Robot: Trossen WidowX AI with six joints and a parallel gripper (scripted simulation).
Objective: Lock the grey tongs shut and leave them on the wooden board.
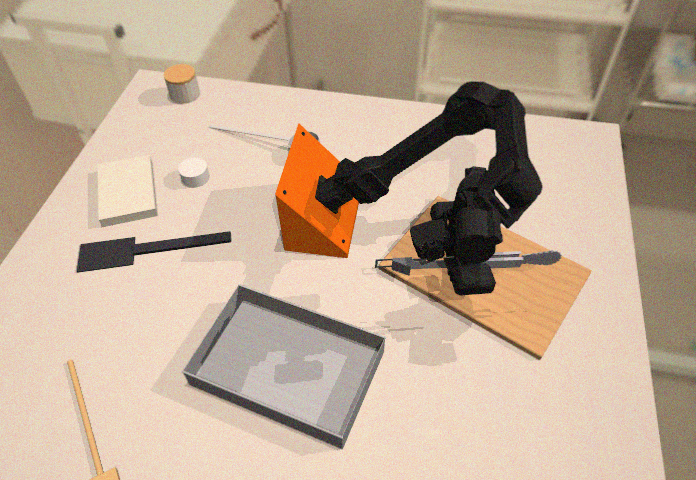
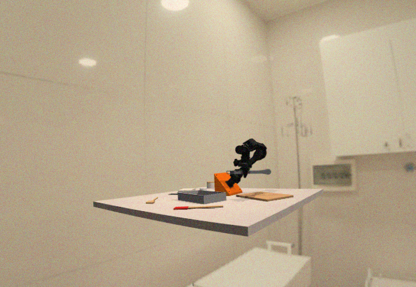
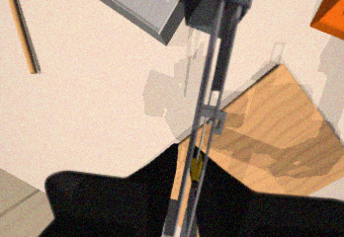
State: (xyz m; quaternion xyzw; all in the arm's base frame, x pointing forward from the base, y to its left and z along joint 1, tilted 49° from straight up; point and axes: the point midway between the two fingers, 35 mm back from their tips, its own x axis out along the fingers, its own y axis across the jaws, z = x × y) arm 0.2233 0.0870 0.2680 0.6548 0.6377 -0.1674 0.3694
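My gripper is shut on the grey tongs. It grips them near their middle. The tongs' two arms are squeezed close together and lie roughly level in the air. They hang well above the wooden board, with one end reaching out past the board's left corner. The grey roasting tin stands empty to the front left of the board.
The arm's orange wedge base stands behind the tin. A black spatula, a white block, a white cylinder and a cork-lidded jar lie at the left. A wooden stick lies at the front left.
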